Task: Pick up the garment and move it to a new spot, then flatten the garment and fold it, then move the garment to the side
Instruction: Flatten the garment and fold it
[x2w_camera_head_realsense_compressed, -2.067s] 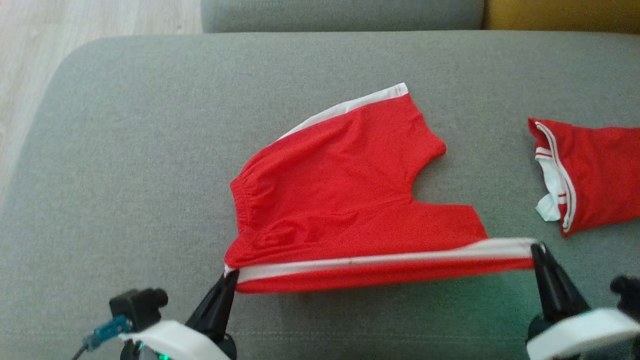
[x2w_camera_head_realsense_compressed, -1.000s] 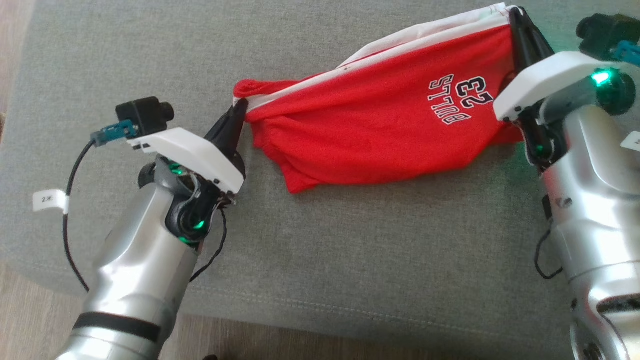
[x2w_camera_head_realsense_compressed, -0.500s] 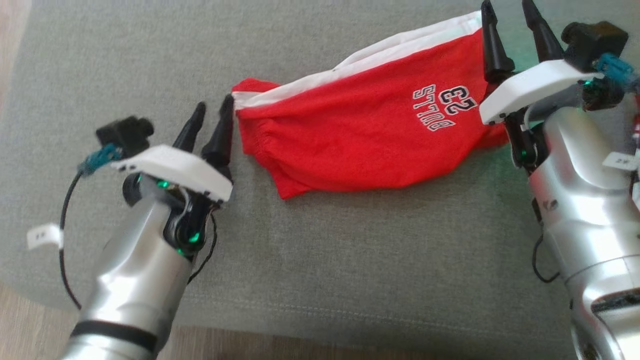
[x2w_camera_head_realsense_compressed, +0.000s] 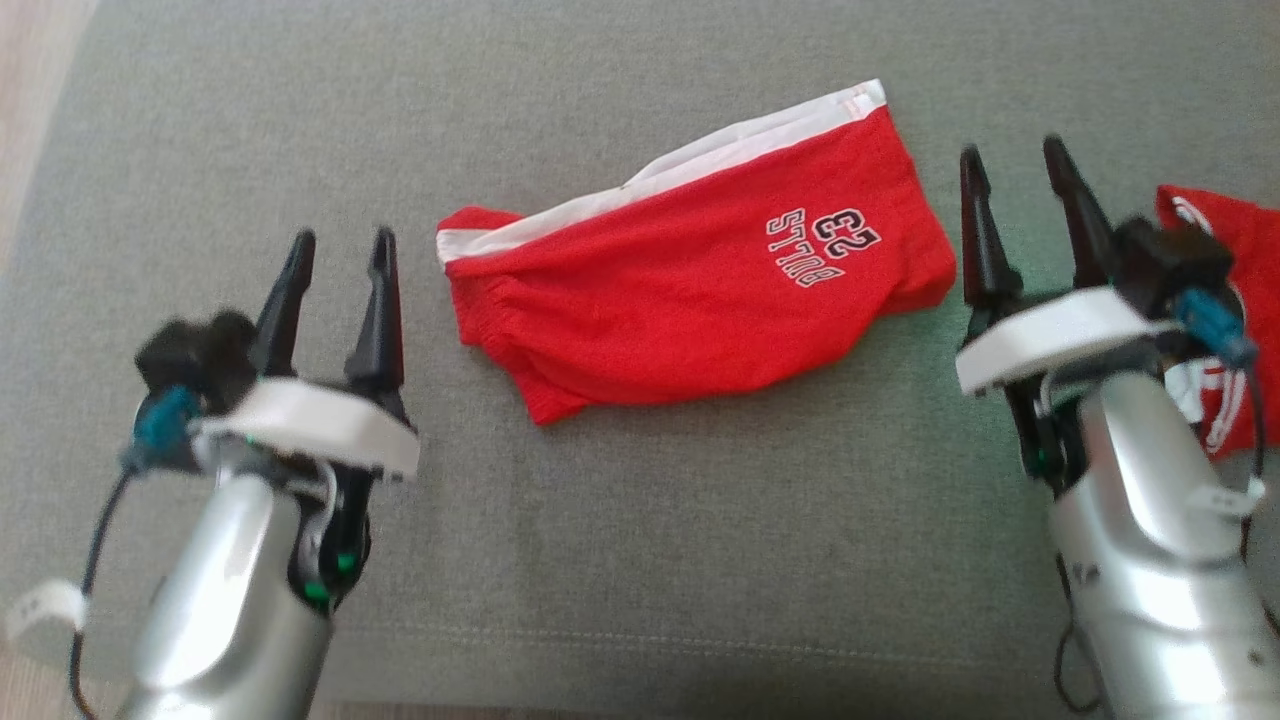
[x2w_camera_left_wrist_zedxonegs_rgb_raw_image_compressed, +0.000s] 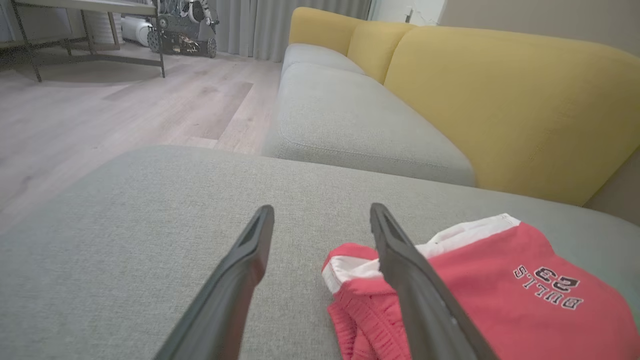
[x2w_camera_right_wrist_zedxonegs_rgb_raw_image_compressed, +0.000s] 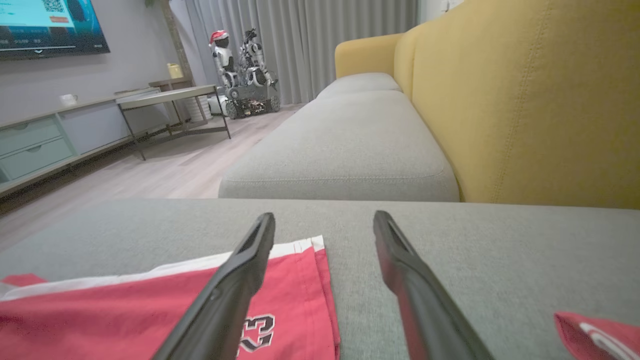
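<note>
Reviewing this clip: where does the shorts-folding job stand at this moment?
Done, apparently: the red shorts lie on the grey cushion folded in half, print up. In hand: nothing; the left gripper and right gripper stand open on either side, off the cloth. Left: perhaps another fold, then moving the shorts aside.

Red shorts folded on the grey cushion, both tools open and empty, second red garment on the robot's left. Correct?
No. The second red garment lies on the robot's right, beside the right tool, per the head view. The rest holds: red shorts folded on the grey cushion, left tool and right tool open and empty.
</note>
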